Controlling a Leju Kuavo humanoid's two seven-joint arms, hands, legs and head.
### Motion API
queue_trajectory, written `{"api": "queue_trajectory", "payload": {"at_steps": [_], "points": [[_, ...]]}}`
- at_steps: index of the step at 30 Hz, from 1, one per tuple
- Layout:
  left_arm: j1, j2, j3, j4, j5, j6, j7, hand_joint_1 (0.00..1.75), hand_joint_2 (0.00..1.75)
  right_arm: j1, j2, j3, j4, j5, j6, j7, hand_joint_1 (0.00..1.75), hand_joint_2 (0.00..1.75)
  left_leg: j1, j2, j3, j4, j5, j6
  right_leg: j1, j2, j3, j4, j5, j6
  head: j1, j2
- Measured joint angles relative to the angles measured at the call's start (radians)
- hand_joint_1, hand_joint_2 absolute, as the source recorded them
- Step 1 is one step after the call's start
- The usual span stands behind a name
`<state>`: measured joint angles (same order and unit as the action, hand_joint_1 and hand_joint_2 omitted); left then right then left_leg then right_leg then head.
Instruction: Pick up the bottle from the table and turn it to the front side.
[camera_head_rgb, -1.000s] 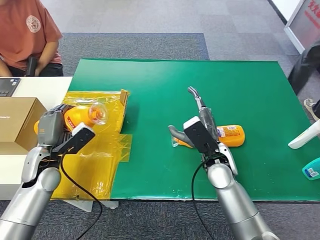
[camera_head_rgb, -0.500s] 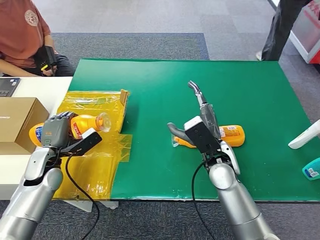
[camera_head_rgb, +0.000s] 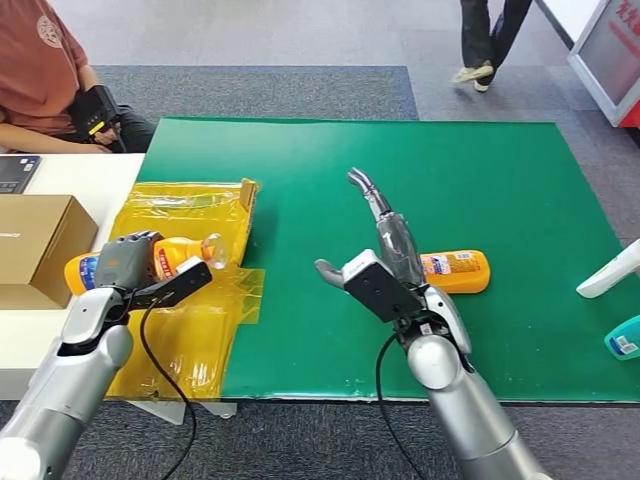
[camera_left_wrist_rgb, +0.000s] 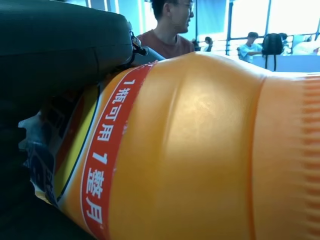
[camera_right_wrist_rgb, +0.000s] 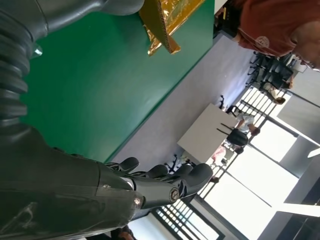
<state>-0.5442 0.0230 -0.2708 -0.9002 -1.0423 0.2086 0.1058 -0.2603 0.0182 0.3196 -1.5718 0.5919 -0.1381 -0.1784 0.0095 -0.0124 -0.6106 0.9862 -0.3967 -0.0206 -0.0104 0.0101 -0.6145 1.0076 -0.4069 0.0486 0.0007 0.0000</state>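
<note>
An orange bottle is gripped by the left hand over the yellow film at the bench edge, fingers clamped on its body. It should be rotated slowly (label facing forward), grip kept firm. A second bottle lies beside the right hand, fingers held apart, empty.

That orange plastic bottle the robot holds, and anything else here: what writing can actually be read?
"1瓶可用1整月": red band on the orange plastic bottle that the left hand grips.
Label on the second orange bottle lying on the green mat: too small.
Round emblem on the person's rust-red shirt: unreadable.
</note>
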Motion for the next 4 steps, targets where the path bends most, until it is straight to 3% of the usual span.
{"api": "queue_trajectory", "payload": {"at_steps": [4], "points": [[-0.024, -0.021, 0.000, 0.041, -0.007, -0.008, 0.027, 1.75, 1.75, 0.000, 0.004, 0.008, -0.001, 0.001, 0.000, 0.000, 0.00, 1.75, 0.000, 0.000, 0.000, 0.000, 0.000, 0.000, 0.000, 0.000, 0.000, 0.000, 0.000, 0.000, 0.000, 0.000]]}}
